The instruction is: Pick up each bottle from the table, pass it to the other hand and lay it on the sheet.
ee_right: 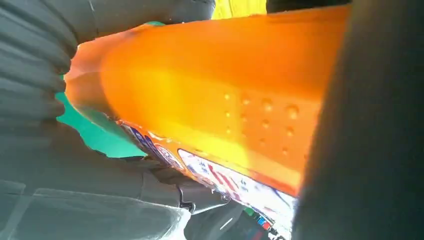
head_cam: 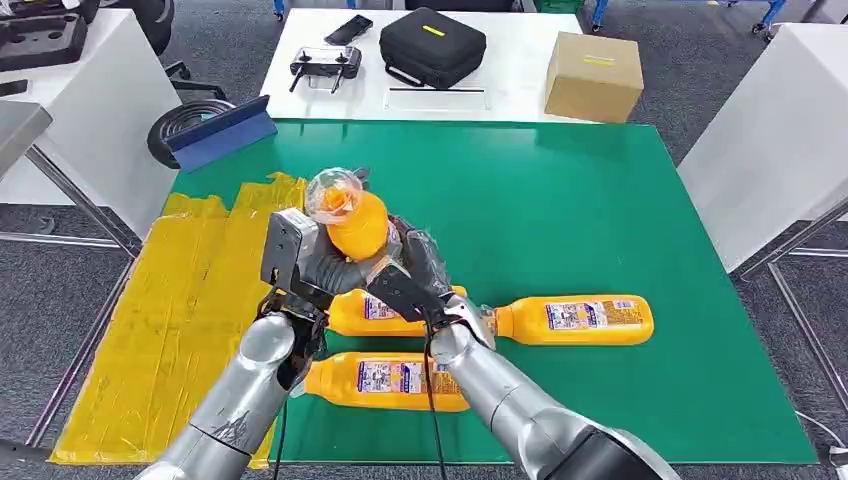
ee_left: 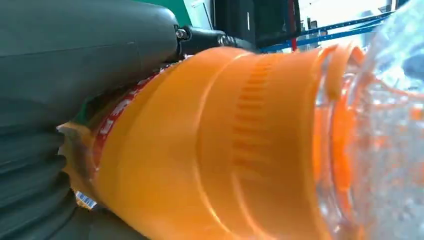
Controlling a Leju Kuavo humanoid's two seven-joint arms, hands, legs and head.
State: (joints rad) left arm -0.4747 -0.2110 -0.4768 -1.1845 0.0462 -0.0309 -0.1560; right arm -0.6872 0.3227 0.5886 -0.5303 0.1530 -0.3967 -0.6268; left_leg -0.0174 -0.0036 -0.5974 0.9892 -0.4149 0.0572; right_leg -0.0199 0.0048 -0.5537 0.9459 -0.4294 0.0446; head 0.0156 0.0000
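We see both hands meeting above the green table (head_cam: 600,200): the left hand (head_cam: 300,262) and the right hand (head_cam: 408,272) each have fingers wrapped around the same raised bottle (head_cam: 352,215), its clear end tilted up toward the camera. Three more bottles lie flat on the table below the arms, one (head_cam: 575,320) to the right, one (head_cam: 385,380) nearest us. The yellow sheet (head_cam: 190,300) lies at the table's left edge.

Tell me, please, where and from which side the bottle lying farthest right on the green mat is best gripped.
Grip the rightmost bottle around its labelled middle, coming down from above. It lies flat on the green mat with its long axis left to right, nothing resting on it, so a robot hand would likely close best across the round body.
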